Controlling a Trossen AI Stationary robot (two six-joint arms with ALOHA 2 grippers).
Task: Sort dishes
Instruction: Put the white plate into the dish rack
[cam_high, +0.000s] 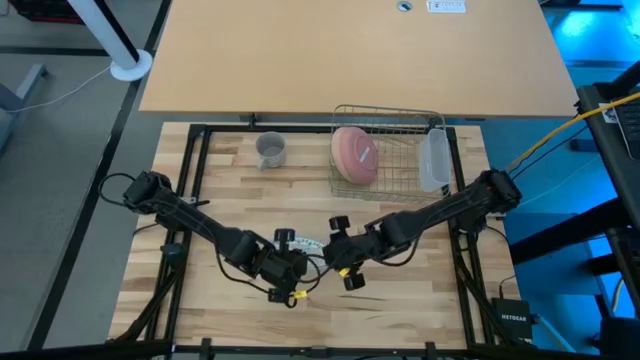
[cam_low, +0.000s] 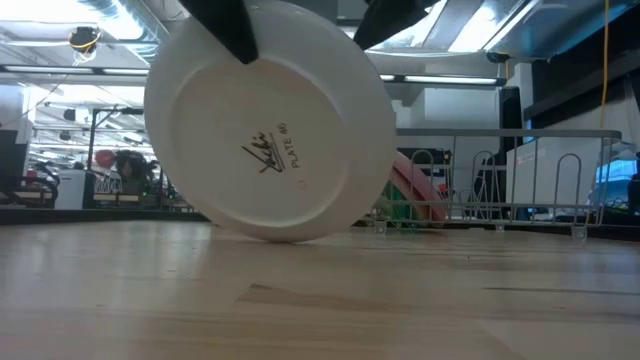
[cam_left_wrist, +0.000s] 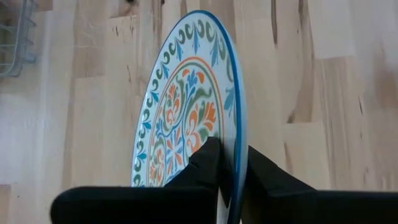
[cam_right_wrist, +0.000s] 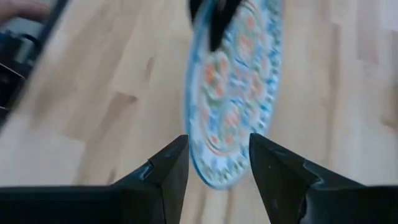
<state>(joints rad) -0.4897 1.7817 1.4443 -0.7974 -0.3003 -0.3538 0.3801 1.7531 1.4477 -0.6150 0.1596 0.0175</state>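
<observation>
— Where's the patterned plate just now?

— Stood on edge, pinched at the rim by the left claw, one finger on the painted face and one on the plain white back; its lower edge looks to sit on the bench or just above it, I can't say which

— And the right claw?

— Part open, holding nothing, the plate's rim just ahead of its fingertips, maybe between them

— The other dishes?

— The pink plate leans in the wire rack, well beyond both claws, with a clear plastic tub at the rack's far end. The grey cup stands upright on the bench beside the rack, well apart from the left claw
</observation>
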